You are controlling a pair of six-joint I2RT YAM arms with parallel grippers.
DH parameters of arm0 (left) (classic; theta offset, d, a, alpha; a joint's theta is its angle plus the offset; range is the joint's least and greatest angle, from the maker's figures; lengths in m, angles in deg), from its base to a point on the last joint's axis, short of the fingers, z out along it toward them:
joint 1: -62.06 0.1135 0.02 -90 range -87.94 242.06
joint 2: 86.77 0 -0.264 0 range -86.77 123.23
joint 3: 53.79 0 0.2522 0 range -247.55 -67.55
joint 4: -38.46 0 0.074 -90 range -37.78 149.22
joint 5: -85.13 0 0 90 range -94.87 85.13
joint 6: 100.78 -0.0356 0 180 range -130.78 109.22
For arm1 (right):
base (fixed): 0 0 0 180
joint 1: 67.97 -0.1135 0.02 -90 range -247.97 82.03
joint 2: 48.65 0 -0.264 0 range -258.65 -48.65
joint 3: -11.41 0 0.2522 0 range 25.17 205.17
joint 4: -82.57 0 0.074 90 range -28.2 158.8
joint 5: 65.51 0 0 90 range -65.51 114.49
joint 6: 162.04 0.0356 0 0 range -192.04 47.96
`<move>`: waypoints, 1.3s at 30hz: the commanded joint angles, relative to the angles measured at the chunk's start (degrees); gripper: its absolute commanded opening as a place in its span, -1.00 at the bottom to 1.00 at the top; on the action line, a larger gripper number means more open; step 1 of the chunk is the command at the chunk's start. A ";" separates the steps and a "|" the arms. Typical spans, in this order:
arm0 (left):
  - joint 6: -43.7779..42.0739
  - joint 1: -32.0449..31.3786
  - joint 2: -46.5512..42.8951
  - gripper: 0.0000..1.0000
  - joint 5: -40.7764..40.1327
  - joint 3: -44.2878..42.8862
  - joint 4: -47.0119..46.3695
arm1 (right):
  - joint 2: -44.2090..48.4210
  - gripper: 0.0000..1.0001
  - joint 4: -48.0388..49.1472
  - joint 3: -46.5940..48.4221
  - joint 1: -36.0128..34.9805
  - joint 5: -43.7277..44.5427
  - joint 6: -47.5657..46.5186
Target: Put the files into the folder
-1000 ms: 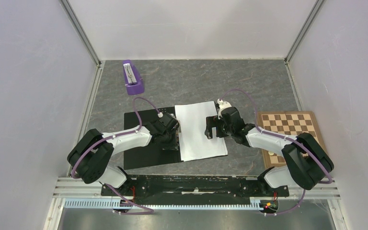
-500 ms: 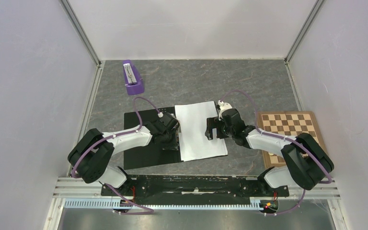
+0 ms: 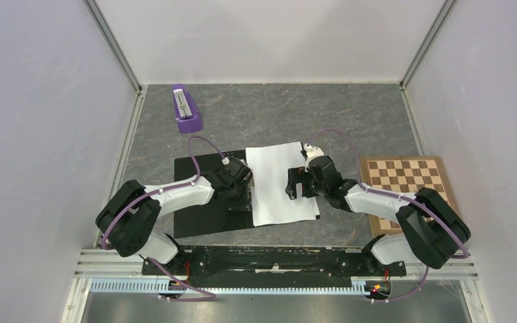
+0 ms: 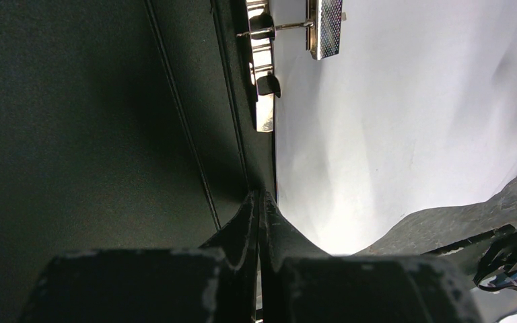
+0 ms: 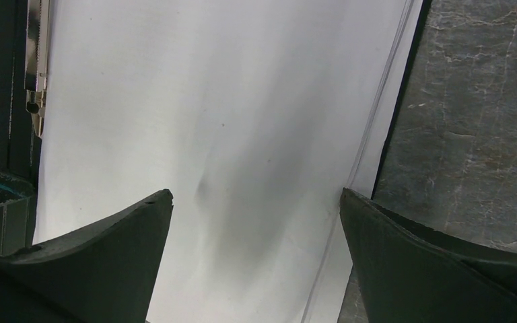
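Sheets [image 3: 269, 195] flat on the open black folder [image 3: 202, 202], right beneath the right pincer [image 3: 295, 183], spread wide. Left pincer [image 4: 259, 202] pinched shut at the spine, just short of the metal clip [image 4: 262, 74], sheets alongside.

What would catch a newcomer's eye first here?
White files lie on the right half of the open black folder at centre, both arms bent over them. The left gripper is shut at the spine; the right gripper hangs open above the files. A chessboard sits far right.

The grey stone-look table [image 3: 276, 108] bears the open folder [image 3: 203, 221], a chessboard [image 3: 409, 176] and a purple metronome [image 3: 188, 114].
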State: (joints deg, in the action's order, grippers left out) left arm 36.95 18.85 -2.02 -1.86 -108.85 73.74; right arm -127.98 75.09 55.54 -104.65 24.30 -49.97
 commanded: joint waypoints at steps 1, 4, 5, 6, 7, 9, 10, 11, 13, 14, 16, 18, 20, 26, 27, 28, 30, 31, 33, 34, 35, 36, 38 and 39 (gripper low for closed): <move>-0.44 0.13 0.87 -0.95 -2.47 -1.08 0.01 | 0.27 0.96 -3.02 -0.18 -0.60 1.21 0.94; -0.44 0.14 0.75 -0.95 -2.52 -1.08 0.15 | 0.46 0.96 -4.70 1.28 0.23 2.60 -0.28; -0.44 0.13 0.68 -0.95 -2.55 -1.02 0.19 | 0.64 0.96 -4.98 1.58 0.74 2.69 -0.55; -0.44 0.13 0.44 -0.95 -2.65 -1.00 0.26 | 1.04 0.96 -5.34 1.98 1.20 2.57 -0.85; -0.44 0.13 0.38 -0.95 -2.73 -1.00 0.36 | 1.53 0.96 -5.68 2.28 1.59 2.41 -1.16; -0.51 0.20 -0.07 -0.95 -2.80 -0.91 0.50 | 2.57 0.96 -6.19 3.31 1.89 2.04 -1.69; -0.66 0.22 -0.16 -0.95 -2.81 -1.01 0.77 | 3.19 0.96 -7.63 3.74 1.87 2.36 -1.84; -0.82 0.30 -0.44 -0.95 -2.75 -1.02 1.01 | 3.69 0.96 -8.27 3.90 1.95 2.73 -1.90; -1.71 0.48 -0.79 -0.95 -2.79 -1.52 1.80 | 4.49 0.96 -9.27 3.75 2.29 3.70 -1.94; -2.34 0.61 -0.85 -0.95 -2.81 -2.15 2.81 | 4.62 0.96 -9.89 3.67 2.52 4.01 -1.88; -3.73 0.67 -1.41 -0.95 -2.50 -3.48 4.61 | 4.70 0.92 -11.27 3.17 2.67 5.17 -1.86; -5.17 0.62 -2.03 -0.95 -2.64 -5.39 6.60 | 5.03 0.85 -12.29 2.45 2.71 5.60 -1.31; -6.89 0.66 -1.77 -0.95 -2.60 -7.48 8.35 | 6.26 0.74 -12.31 1.10 2.67 4.25 -0.50; -7.90 0.66 1.07 -0.95 0.62 -10.12 8.55 | 10.20 0.49 -14.24 -2.10 1.25 1.21 1.26; -7.95 0.60 1.45 -0.95 0.69 -10.04 8.55 | 10.98 0.49 -14.93 -2.28 0.74 1.27 1.59; -7.92 0.67 1.80 -0.95 0.64 -9.87 8.38 | 11.62 0.49 -16.05 -2.45 0.30 1.56 1.94; -7.74 0.62 2.34 -0.95 0.60 -9.22 8.13 | 12.79 0.49 -18.25 -2.67 -0.37 2.01 2.51; -7.52 0.62 2.44 -0.95 0.68 -8.71 7.88 | 13.23 0.49 -19.45 -2.77 -0.68 2.36 2.82; -6.96 0.58 2.40 -0.95 0.69 -7.76 7.34 | 14.50 0.49 -21.02 -3.06 -1.22 1.91 3.48; -6.64 0.57 2.31 -0.95 0.73 -7.30 7.15 | 15.01 0.49 -21.35 -3.39 -1.63 1.28 4.14; -6.36 0.58 2.38 -0.95 0.60 -6.95 6.92 | 15.67 0.48 -21.55 -3.70 -1.97 0.80 4.86; -6.16 0.66 2.46 -0.95 0.52 -6.55 6.73 | 16.12 0.48 -21.91 -4.08 -2.45 0.49 5.66; -5.65 0.60 2.71 -0.95 0.27 -6.00 6.43 | 16.66 0.47 -22.10 -4.75 -3.14 0.36 6.99; -5.46 0.66 2.91 -0.95 0.25 -5.77 6.43 | 16.67 0.47 -21.95 -5.16 -3.34 -0.39 7.62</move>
State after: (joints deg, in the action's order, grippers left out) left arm 31.55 19.29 0.34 -1.71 -115.49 81.24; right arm -112.57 54.08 51.63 -106.88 25.57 -45.58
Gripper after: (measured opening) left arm 0.032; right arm 0.739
